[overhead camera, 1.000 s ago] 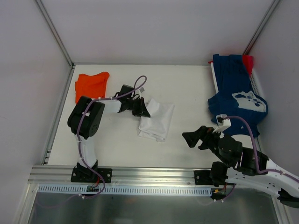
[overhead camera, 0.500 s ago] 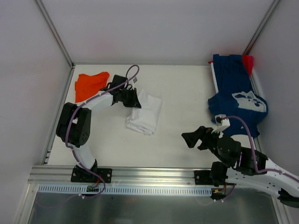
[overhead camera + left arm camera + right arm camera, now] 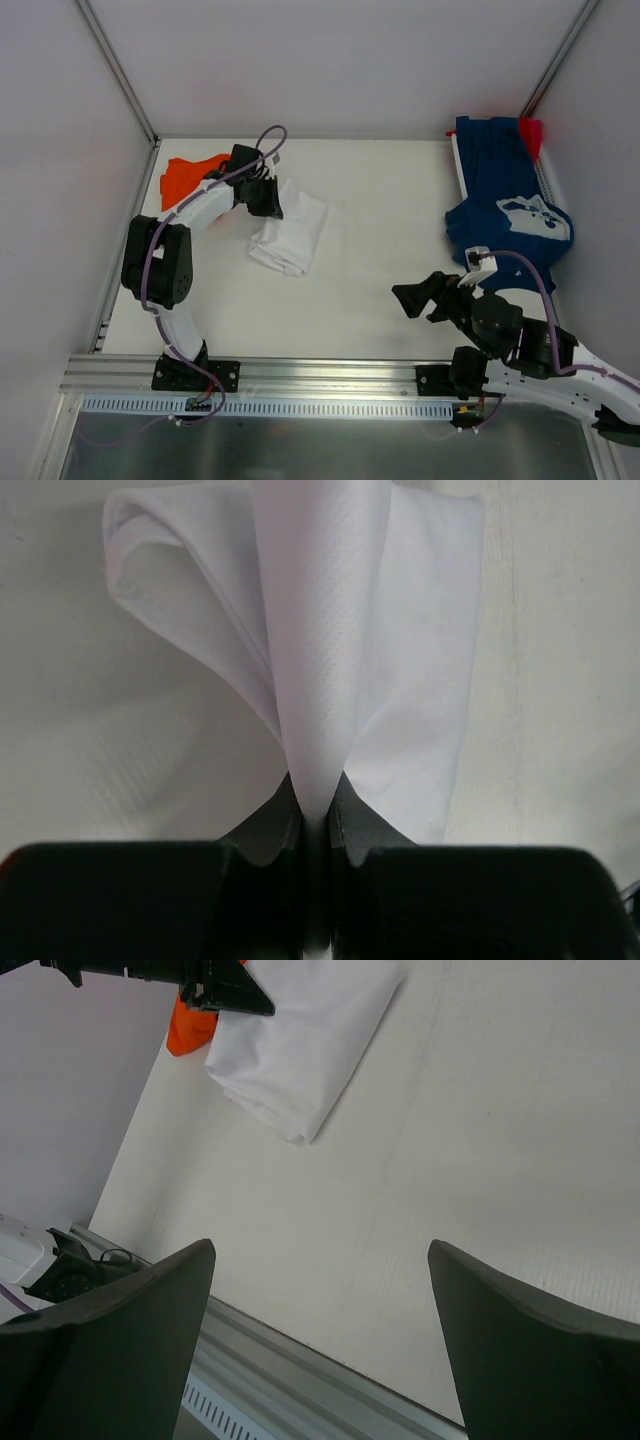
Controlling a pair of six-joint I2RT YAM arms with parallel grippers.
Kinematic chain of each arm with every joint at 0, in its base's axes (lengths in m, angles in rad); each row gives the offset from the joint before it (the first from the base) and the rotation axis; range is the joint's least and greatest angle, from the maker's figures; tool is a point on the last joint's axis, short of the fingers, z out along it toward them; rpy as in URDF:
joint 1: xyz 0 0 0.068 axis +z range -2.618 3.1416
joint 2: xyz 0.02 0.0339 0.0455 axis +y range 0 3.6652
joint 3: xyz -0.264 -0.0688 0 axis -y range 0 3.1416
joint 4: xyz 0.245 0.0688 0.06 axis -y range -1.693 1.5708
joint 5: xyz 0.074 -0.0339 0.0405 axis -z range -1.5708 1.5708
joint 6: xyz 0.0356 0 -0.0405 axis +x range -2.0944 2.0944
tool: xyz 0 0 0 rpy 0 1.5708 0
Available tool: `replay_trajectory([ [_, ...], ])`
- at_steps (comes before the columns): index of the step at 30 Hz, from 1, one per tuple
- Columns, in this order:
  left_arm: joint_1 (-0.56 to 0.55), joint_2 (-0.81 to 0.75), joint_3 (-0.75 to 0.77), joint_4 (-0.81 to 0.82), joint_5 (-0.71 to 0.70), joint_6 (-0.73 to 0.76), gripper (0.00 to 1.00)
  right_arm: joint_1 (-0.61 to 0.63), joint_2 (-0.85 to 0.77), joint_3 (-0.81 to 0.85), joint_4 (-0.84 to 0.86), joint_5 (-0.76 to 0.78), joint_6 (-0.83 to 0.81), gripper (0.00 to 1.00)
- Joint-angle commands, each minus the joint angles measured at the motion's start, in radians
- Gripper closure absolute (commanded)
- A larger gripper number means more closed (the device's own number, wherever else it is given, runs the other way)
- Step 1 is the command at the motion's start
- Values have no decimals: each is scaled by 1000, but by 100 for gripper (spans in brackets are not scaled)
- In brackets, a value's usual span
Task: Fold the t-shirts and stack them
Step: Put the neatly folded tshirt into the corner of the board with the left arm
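Note:
The folded white t-shirt [image 3: 290, 232] [image 3: 300, 1040] lies at the table's left. My left gripper [image 3: 270, 200] [image 3: 318, 815] is shut on a pinched fold of its far-left edge [image 3: 320, 630], and the cloth fans out from the jaws. Just to the left of it, at the far left corner, lies the orange t-shirt [image 3: 185, 175] [image 3: 190, 1030], partly behind the left arm. The navy t-shirt [image 3: 505, 200] with white print hangs over a rack at the far right, with a small red one [image 3: 531, 133] peeking out behind it. My right gripper [image 3: 408, 298] [image 3: 321, 1244] hovers open over bare table at the near right.
White walls enclose the white table [image 3: 380, 200] on three sides. An aluminium rail [image 3: 320, 375] [image 3: 300, 1390] runs along the near edge by the arm bases. The white rack [image 3: 462, 170] under the navy shirt stands against the right wall.
My left gripper has dragged the white t-shirt to the left and farther back, up beside the orange one. The right arm has barely moved.

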Motion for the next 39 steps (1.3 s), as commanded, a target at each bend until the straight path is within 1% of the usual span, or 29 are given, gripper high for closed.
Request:
replay_trajectory([
  [1,6,41,126,-71,-64,54,100,6,-19,5,-6,11,-30,8],
  [3,16,67,176,-119,-68,70,100,6,-32,2,-7,11,-36,8],
  [5,25,87,266,-159,-93,96,100,6,-49,-10,-6,8,-42,8],
  [6,35,109,300,-208,-100,105,100,6,-64,-17,-6,8,-43,7],
  [7,45,118,371,-231,-114,113,100,6,-74,-21,-7,10,-49,7],
  [9,62,161,456,-291,-137,140,100,6,-94,-33,-9,11,-57,7],
  [10,81,176,543,-353,-148,149,100,6,-112,-38,-7,16,-62,7],
  [12,101,224,637,-422,-192,183,100,6,-126,-43,-3,13,-83,7],
  [13,118,236,723,-480,-214,189,100,6,-129,-40,-1,11,-94,7],
  [14,129,259,763,-504,-250,223,100,6,-128,-38,-6,8,-108,7],
  [16,157,275,846,-536,-271,246,100,6,-124,-21,-27,-1,-112,7],
  [17,190,291,867,-553,-287,264,100,6,-123,-17,-50,-1,-114,7],
  [19,229,313,909,-564,-275,272,100,6,-132,-20,-69,-6,-114,7],
  [20,268,339,917,-575,-259,277,100,6,-150,-24,-78,-4,-112,7],
  [23,319,385,909,-579,-271,278,100,6,-193,-52,-79,16,-117,6],
  [29,330,434,889,-576,-318,289,100,6,-216,-49,-139,48,-109,4],
  [31,330,442,874,-575,-388,294,100,8,-232,-47,-157,54,-103,4],
  [34,345,462,868,-565,-445,281,100,6,-256,-52,-167,56,-100,4],
  [37,373,469,863,-541,-447,262,100,6,-264,-49,-191,51,-85,4],
  [39,390,473,863,-529,-420,251,100,6,-264,-47,-208,51,-71,4],
])
